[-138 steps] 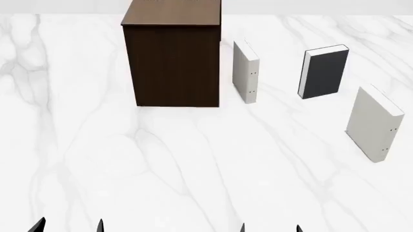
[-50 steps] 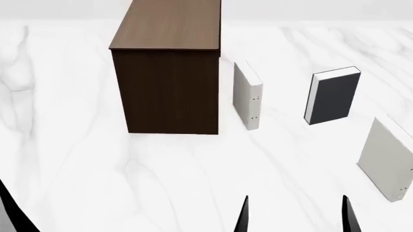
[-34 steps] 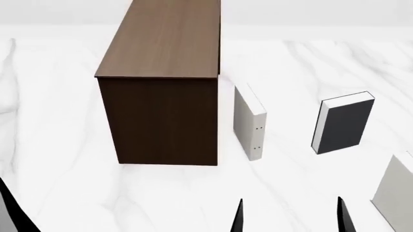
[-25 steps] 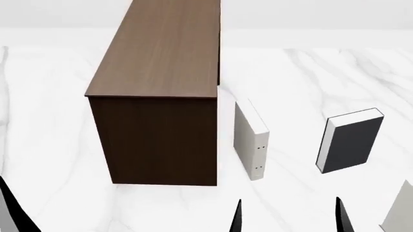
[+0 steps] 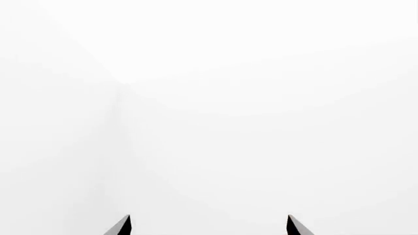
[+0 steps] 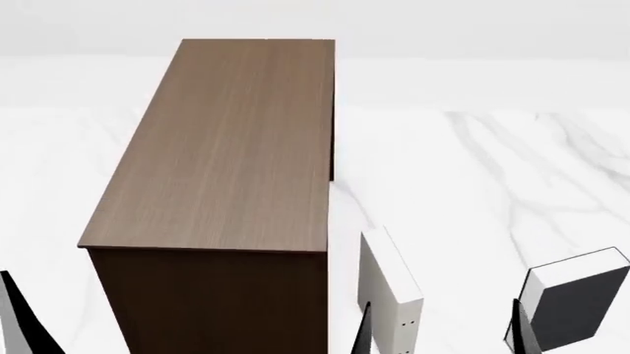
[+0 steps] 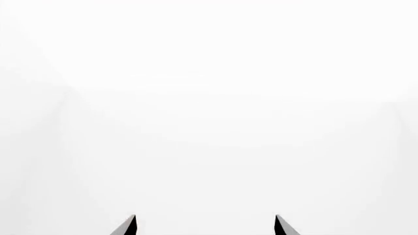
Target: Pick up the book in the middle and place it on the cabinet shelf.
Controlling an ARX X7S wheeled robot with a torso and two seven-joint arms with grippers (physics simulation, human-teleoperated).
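Note:
The grey book [image 6: 579, 308] stands upright on the white marble floor at the head view's lower right, with its white page block on top. The cabinet shelf [image 6: 226, 147] is dark brown with a lighter flat top and fills the middle left. My right gripper [image 6: 440, 333] is open and empty, its two dark fingertips at the bottom edge, just left of the grey book and nearer to me. It shows open over blank white in the right wrist view [image 7: 205, 226]. My left gripper [image 5: 209, 226] is open and empty. One of its fingers [image 6: 18, 321] shows at the head view's lower left.
A pale off-white book [image 6: 392, 291] with tiny spine dots stands upright between the cabinet's right side and the grey book. The white marble floor [image 6: 492, 169] spreads right of and behind the cabinet. Both wrist views show only blank white.
The head view has closed in and risen. The cabinet and books slid down the picture, more of the cabinet top shows, and the far-right pale book left the view. Both grippers stay open.

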